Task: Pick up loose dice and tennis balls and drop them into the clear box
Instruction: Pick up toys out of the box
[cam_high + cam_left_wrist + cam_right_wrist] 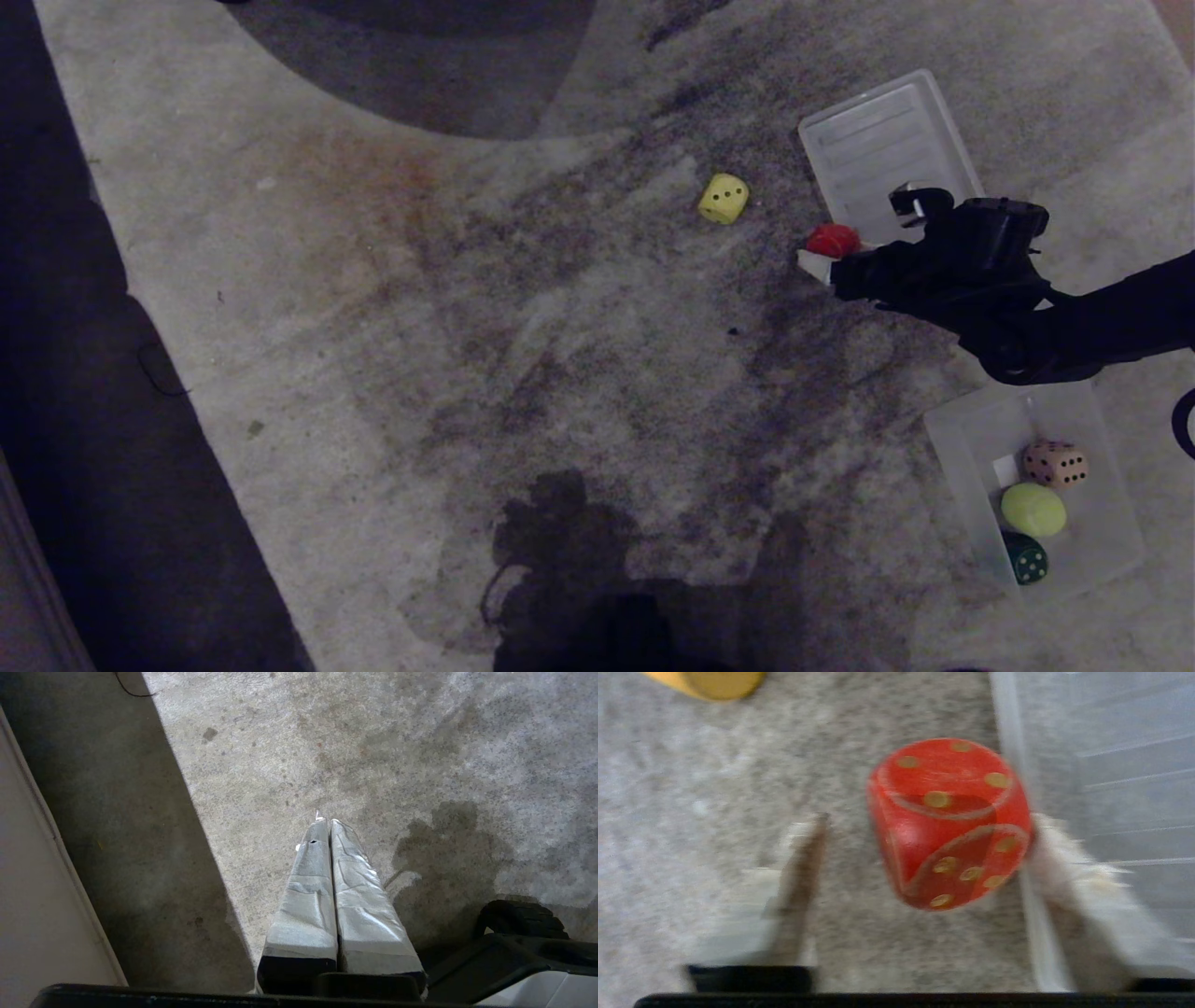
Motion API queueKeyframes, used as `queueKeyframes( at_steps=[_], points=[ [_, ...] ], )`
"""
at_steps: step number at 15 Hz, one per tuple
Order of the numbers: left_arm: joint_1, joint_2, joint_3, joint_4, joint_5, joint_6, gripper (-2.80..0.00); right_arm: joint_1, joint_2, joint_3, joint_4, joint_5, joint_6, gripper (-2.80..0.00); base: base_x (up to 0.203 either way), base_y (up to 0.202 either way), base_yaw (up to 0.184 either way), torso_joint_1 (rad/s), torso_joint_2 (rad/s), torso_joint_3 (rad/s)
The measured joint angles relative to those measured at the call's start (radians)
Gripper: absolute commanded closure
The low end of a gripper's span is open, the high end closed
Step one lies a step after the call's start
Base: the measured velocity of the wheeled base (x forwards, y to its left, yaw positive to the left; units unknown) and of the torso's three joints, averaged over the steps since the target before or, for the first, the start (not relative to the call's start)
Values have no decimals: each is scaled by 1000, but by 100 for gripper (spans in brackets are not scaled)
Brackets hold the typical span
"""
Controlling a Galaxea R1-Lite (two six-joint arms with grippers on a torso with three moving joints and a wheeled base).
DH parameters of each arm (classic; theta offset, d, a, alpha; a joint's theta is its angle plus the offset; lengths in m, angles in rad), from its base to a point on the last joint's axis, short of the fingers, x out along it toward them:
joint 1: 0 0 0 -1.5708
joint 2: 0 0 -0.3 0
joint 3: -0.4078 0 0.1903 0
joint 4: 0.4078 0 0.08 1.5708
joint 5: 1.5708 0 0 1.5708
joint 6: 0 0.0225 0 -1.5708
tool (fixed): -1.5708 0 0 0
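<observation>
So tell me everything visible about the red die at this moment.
The red die is a rounded-corner cube, matte red with yellowish pips, looking painted and slightly worn. It sits on the grey carpet beside the edge of the flat translucent lid, between the open fingers of the right gripper. One finger appears to press against its side; the other stands clear. In the head view it shows just beyond the gripper's tip.

My right arm reaches in from the right side of the head view, wrist low over the floor, its right claw (854, 233) spread wide with one fingertip (803, 830) clear on one side. My left claw (325, 822) points down at the floor, fingers pressed together.
</observation>
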Motion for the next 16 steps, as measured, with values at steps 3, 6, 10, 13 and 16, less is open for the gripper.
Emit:
queueKeyframes(
  at_steps=[3,6,10,13,16],
  points=[
    [0,0,0,0,0,0,0,-3,7,-9,6,-5,-2,0,0,0,0,0,0,0],
    [0,0,0,0,0,0,0,0,9,-6,14,-6,-12,0,0,0,0,0,0,0],
    [0,0,0,0,0,0,0,11,-22,40,27,-9,-6,0,0,0,0,0,0,0],
    [0,0,0,0,0,0,0,15,-75,73,77,-8,4,0,0,0,0,0,0,0],
    [0,0,0,0,0,0,0,22,-144,121,158,-7,65,0,0,0,0,0,0,0]
  ],
)
